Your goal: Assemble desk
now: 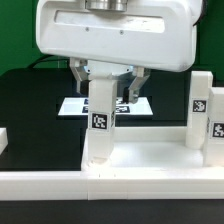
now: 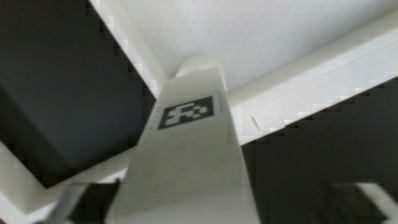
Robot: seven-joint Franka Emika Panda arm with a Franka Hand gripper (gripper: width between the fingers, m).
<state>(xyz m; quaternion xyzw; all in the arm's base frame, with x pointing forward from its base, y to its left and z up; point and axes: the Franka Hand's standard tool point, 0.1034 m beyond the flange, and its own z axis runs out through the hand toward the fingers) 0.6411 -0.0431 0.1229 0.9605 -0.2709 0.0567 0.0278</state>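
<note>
Standing upright on the desk slab point(image 1: 140, 160), 1 tagged leg point(image 1: 100, 118) runs vertically, its top directly between and below the gripper point(image 1: 108, 76). Jaws are spread either side of it, apparently not clamping. 2 more legs point(image 1: 201, 112) stand at the exterior view's right.

Leg point(image 1: 99, 125) fills only part of gap between jaws.

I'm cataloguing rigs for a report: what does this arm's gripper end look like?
In the exterior view the gripper hangs from a wide, boxy white housing with rounded corners. A grey metallic cylindrical fitting sits on top of it. Two short fingers reach down, pale grey with dark inner pads. No cables or markings are visible on them.
</note>
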